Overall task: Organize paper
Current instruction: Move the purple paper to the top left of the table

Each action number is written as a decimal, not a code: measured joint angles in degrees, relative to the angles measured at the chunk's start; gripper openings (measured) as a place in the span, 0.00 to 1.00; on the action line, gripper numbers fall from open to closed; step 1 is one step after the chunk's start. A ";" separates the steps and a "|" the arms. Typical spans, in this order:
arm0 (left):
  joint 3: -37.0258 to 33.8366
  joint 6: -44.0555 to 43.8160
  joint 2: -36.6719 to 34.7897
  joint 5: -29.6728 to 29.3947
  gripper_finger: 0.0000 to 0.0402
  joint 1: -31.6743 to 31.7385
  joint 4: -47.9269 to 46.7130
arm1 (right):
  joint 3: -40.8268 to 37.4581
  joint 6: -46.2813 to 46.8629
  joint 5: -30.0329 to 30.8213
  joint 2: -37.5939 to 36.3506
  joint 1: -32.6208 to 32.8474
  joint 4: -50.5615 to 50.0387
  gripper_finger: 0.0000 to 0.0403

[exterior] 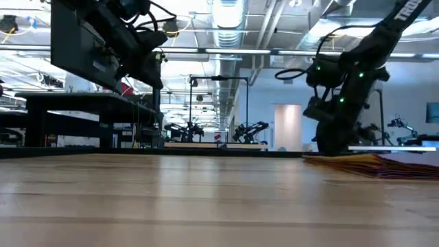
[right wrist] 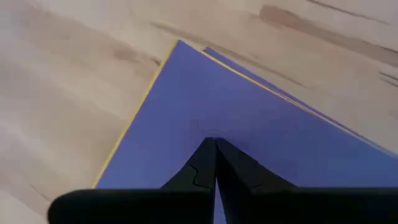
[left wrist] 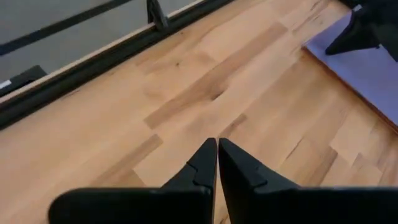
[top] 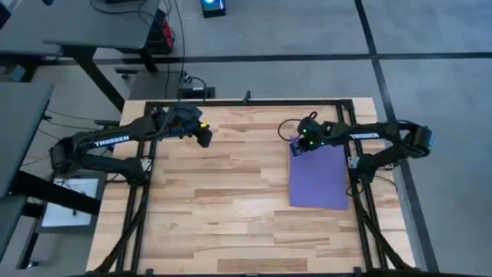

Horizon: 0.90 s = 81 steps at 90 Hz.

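The paper (top: 319,178) is a flat stack at the table's right side, with a purple sheet (right wrist: 249,106) on top. A yellow edge (right wrist: 134,118) and another purple edge peek out beneath it. From table height the stack (exterior: 384,165) shows several coloured layers. My right gripper (top: 296,146) is shut over the stack's far left corner. My left gripper (top: 206,141) is shut and held above bare wood at the far left-centre of the table, with nothing in it (left wrist: 217,142). My right gripper (right wrist: 215,142) sets its shut fingertips on the top purple sheet (right wrist: 205,127), a little in from its far left corner. The fingers slant down from above and from the table's right. The stack lies flat on the table under them (exterior: 335,149).
The wooden tabletop (top: 231,200) lies bare to the left of the stack and toward the near edge. A black frame rail (left wrist: 93,59) runs along the table's far edge. White sheets (top: 73,201) lie off the table to the left.
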 joint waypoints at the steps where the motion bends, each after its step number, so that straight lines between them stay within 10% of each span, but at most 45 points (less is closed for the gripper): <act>1: 0.00 0.00 0.00 0.00 0.00 0.00 0.00 | 0.00 0.16 -0.25 0.14 0.00 0.40 0.00; 31: 0.00 3.09 0.00 0.02 0.00 -0.02 0.05 | -0.05 -1.21 -11.52 0.93 1.99 18.85 0.00; 55: 0.01 4.52 -0.02 0.02 0.00 -0.02 0.11 | 5.52 -3.41 -7.20 -2.67 0.70 -1.20 0.00; 81: -0.12 9.26 -0.02 -0.01 0.00 -0.04 -2.19 | 5.40 1.20 -6.23 4.80 3.72 3.31 0.00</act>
